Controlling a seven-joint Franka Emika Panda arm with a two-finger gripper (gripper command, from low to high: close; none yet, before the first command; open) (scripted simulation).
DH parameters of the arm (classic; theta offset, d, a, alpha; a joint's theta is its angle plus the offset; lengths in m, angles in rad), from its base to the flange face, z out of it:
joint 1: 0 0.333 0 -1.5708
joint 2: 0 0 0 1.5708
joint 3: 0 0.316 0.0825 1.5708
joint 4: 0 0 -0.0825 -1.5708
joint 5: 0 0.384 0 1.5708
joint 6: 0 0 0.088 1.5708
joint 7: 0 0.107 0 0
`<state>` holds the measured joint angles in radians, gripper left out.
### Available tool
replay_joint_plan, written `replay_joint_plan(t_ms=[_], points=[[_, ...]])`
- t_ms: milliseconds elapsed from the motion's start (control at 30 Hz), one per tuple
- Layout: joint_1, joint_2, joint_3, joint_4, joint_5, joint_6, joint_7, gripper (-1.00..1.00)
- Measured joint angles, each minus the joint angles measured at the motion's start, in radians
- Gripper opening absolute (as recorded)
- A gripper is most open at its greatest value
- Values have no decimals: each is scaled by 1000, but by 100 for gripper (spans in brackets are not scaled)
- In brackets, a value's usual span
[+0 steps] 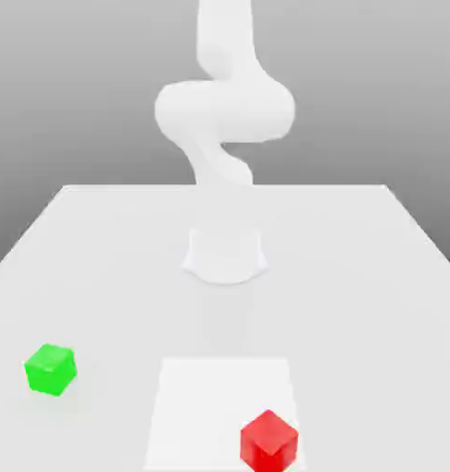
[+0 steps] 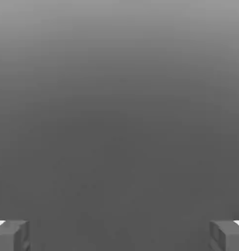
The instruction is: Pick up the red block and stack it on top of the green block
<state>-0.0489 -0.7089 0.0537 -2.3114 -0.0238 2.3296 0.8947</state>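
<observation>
Red block [image 1: 268,440] near table [image 1: 358,277] front edge; green block [image 1: 51,370] well apart.

The white table [image 1: 100,249] lies flat, with two small obstacles on its near part. The green block [image 1: 51,370] stands alone near the exterior view's left edge, with bare surface on every side. The red block [image 1: 268,440] stands at the near edge, right of centre, on a paler square patch [image 1: 201,396], well apart from the green block. The arm's base [image 1: 226,253] occupies the table's centre, farther back. The gripper [image 2: 119,235] has fingertips [image 2: 11,235] set wide apart, with nothing between them.
</observation>
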Motion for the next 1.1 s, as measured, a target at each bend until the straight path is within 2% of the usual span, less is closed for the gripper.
replay_joint_plan(t_ms=[267,500,700,900,1033,1067,1100], points=[[-127,298,149,-36,-103,93,327,0],[-182,554,220,-67,-195,173,608,0],[-179,763,231,-95,-218,247,810,0],[-155,947,236,-123,-151,340,936,0],[-100,1089,170,-103,-210,450,996,0],[-89,1115,156,-99,-223,471,1007,-100],[-89,1115,156,-99,-223,471,1007,-100]])
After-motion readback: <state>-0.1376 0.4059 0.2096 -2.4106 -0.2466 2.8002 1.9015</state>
